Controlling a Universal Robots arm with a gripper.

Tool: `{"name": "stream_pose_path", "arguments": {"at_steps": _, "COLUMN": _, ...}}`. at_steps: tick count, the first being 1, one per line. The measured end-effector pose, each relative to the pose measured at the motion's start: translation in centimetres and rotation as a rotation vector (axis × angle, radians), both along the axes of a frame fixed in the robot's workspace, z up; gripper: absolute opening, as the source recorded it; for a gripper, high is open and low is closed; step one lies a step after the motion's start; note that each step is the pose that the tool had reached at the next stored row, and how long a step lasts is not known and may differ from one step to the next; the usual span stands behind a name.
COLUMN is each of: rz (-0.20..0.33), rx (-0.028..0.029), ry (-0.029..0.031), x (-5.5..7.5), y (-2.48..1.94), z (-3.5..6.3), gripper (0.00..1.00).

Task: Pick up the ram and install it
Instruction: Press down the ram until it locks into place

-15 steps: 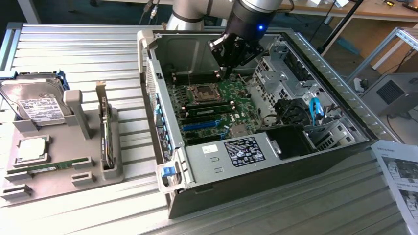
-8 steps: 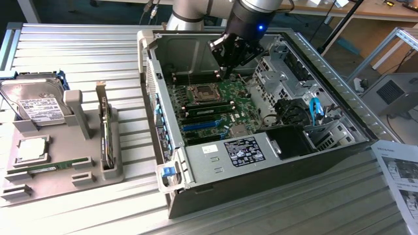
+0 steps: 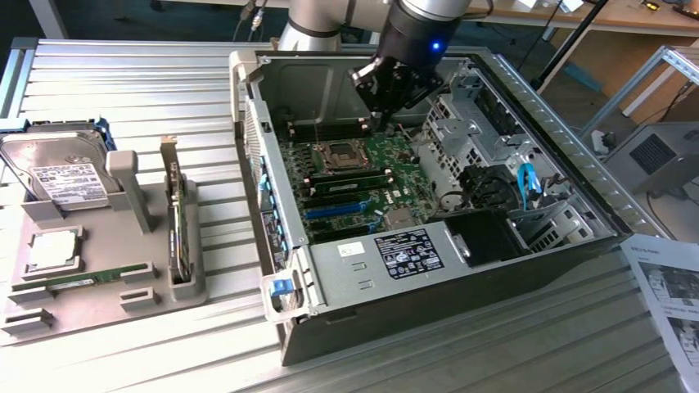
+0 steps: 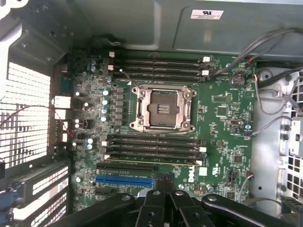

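Observation:
A thin green ram stick (image 3: 352,174) stands edge-up in a memory slot just below the empty processor socket (image 3: 339,152) on the motherboard (image 3: 385,146) inside the open computer case. In the wrist view the ram (image 4: 151,160) is a narrow greenish line in the slot bank closest to my fingers. My gripper (image 3: 381,121) hangs above the board near the case's back wall, well clear of the ram. Its black fingers (image 4: 156,191) are pressed together, so the gripper (image 4: 163,182) is shut with nothing between them. A second green stick (image 3: 93,278) lies on the grey fixture.
The grey fixture (image 3: 153,286) at the exterior view's left carries a hard drive (image 3: 65,176), a square silver processor chip (image 3: 52,250) and an upright card (image 3: 175,221). Case walls, a drive cage (image 3: 480,123) and loose cables (image 4: 274,104) hem in the board. A printed sheet (image 3: 666,286) lies at the right.

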State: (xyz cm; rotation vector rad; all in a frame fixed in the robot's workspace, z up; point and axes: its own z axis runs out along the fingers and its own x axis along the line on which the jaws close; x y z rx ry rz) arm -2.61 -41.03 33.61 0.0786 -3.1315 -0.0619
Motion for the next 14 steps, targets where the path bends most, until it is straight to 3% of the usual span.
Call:
{"name": "stream_pose_path", "arguments": {"at_steps": 2, "rz": 0.000, "rx": 0.0038, "ry": -0.0161, "x": -0.06, "y": 0.00, "z": -0.01, "gripper": 0.11}}
{"name": "stream_pose_path", "arguments": {"at_steps": 3, "rz": 0.000, "rx": 0.0042, "ry": -0.0176, "x": -0.05, "y": 0.00, "z": -0.01, "gripper": 0.11}}
{"name": "stream_pose_path", "arguments": {"at_steps": 9, "rz": -0.002, "rx": 0.0041, "ry": -0.0177, "x": -0.06, "y": 0.00, "z": -0.01, "gripper": 0.11}}
{"name": "stream_pose_path", "arguments": {"at_steps": 14, "rz": -0.040, "rx": 0.0038, "ry": -0.0177, "x": -0.06, "y": 0.00, "z": -0.01, "gripper": 0.11}}
